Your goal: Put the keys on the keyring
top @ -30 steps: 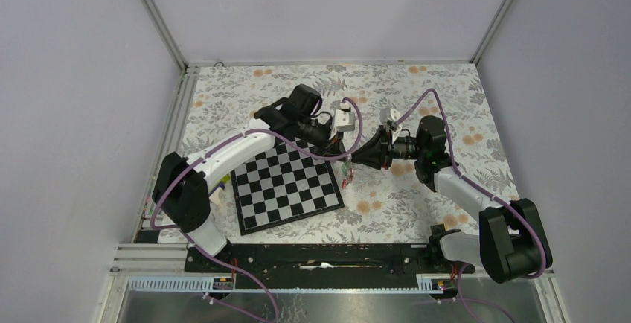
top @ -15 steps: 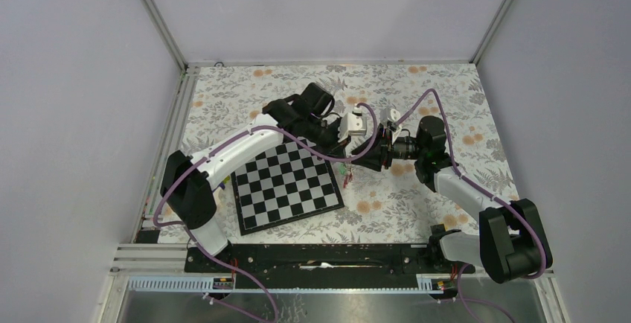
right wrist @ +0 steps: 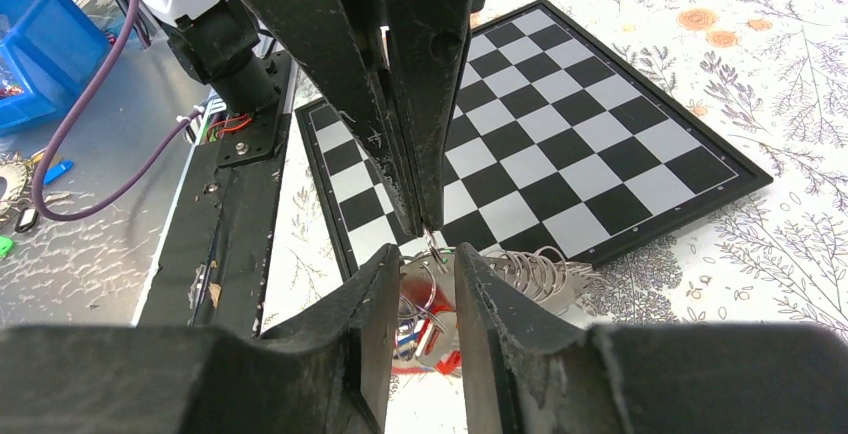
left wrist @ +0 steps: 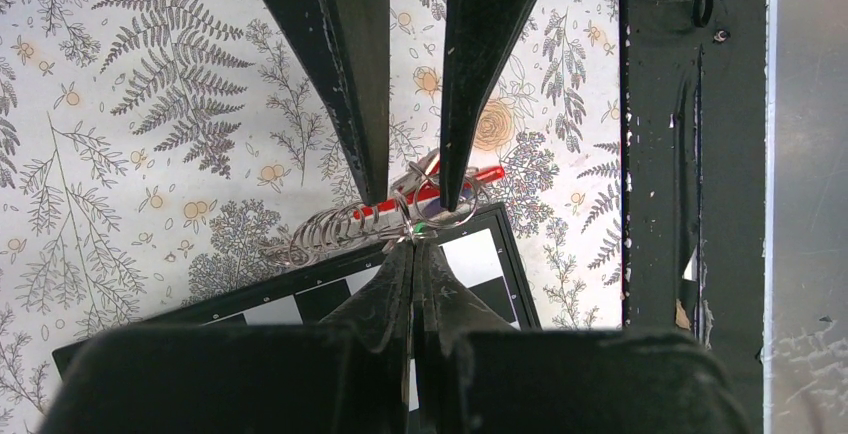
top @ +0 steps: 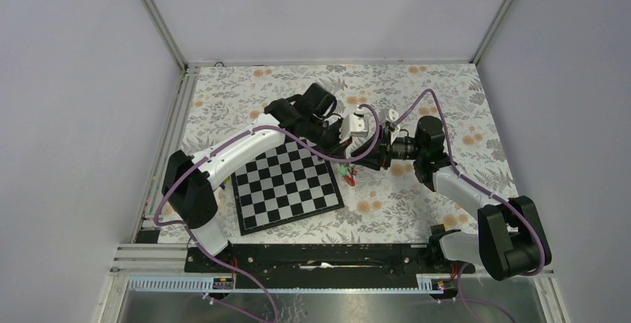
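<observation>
Floral tablecloth (top: 417,196), chessboard (top: 286,185) corner: my left gripper (left wrist: 413,254) pinches shut, seemingly on the key bunch (left wrist: 400,216); right gripper (right wrist: 428,264) straddles it, narrowly parted.

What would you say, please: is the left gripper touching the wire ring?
Touching. The right wrist view shows the left gripper, its jaws shut, pinching the thin wire ring right at its tips.

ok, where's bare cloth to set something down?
Free: cloth between right arm and right wall; patch between chessboard, right arm and front rail. Tight: left claw and right claw meet at the keyring by the chessboard's right corner.
</observation>
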{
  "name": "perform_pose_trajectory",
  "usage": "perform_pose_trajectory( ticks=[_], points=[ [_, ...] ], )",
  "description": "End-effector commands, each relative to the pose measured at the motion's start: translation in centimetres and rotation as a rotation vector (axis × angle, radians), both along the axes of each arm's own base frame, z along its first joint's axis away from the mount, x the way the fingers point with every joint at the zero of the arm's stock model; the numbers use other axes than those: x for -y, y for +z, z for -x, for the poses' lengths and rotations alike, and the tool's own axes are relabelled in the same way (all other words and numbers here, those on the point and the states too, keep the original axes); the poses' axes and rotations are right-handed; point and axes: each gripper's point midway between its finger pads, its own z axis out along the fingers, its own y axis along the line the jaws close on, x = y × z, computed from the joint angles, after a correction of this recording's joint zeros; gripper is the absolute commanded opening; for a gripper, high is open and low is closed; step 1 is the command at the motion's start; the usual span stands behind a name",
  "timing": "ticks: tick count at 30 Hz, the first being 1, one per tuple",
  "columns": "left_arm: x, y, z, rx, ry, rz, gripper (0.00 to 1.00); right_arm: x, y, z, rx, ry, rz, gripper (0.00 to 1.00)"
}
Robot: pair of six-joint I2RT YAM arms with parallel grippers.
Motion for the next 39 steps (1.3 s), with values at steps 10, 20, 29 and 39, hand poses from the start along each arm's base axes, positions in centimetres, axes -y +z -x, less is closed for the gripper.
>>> perform_pose_trajectory(
  ticks=[10, 20, 29, 39],
  points=[
    [1.7, 2.2, 0.0, -0.010, -0.034, 0.083, 0.00, -0.7, 0.7, -0.1, 0.062, 0.033, -0.004, 0.28],
    [1.7, 2.4, 0.1, -0.004, -0.036, 0.086, 0.00, -0.8, 0.1, 0.0, 0.065, 0.050, 0.010, 0.27],
    [1.9, 2.5, 0.1, -0.016, -0.041, 0.093, 0.00, -1.1, -0.1, 0.1, 0.054, 0.059, 0.012, 0.19],
    [1.8, 1.8, 0.0, -0.018, -0.039, 0.080, 0.00, -1.1, 0.7, 0.3, 0.067, 0.070, 0.004, 0.00]
  ],
)
